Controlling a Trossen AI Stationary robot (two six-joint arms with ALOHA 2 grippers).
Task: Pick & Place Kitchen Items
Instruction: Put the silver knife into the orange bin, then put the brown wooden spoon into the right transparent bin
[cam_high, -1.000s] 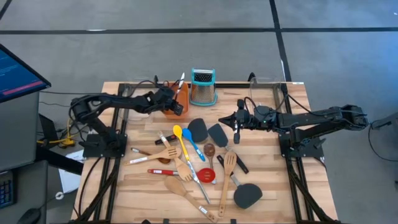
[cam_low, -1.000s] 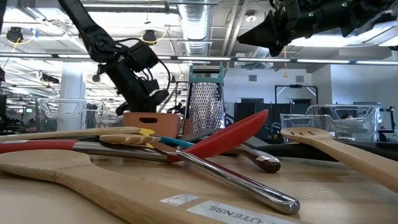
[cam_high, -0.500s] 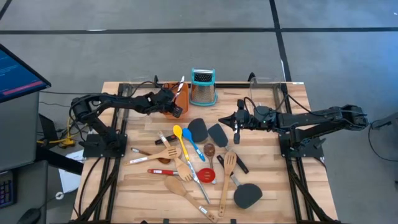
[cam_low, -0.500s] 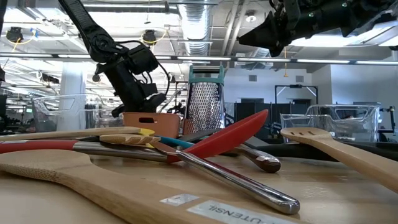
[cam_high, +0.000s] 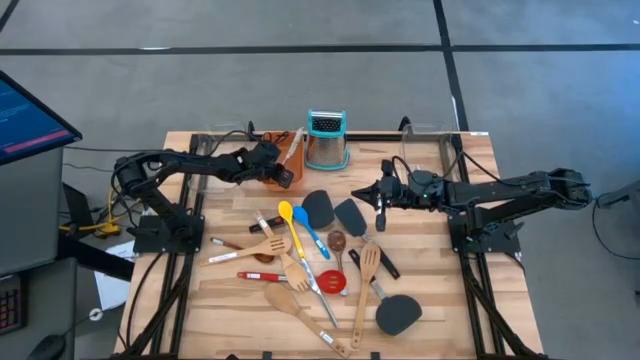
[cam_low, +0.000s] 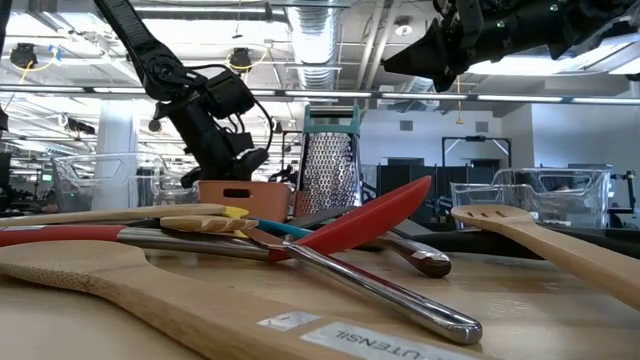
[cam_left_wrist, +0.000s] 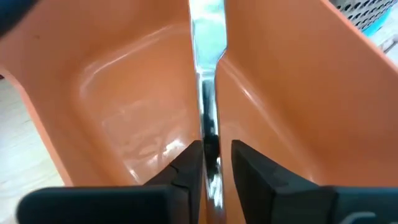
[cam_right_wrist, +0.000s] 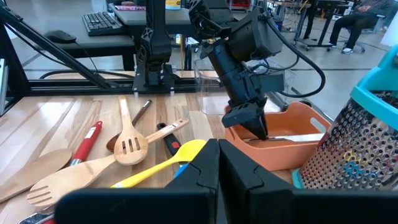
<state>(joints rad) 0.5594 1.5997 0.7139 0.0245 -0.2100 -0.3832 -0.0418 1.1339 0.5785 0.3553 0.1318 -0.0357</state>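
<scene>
The left wrist view shows what the high view hides: a steel-handled tool (cam_left_wrist: 207, 93) stands between the slightly parted fingers (cam_left_wrist: 186, 163) of the left gripper (cam_high: 284, 176), inside the orange tray (cam_left_wrist: 124, 106); contact is hard to judge. The right gripper (cam_high: 380, 212) hangs fully closed and empty above the table (cam_high: 440, 300). About 14 utensils (cam_high: 310, 270) lie there, probably, including 3 black turners (cam_high: 398, 314) and 1 yellow spoon (cam_high: 290, 225).
</scene>
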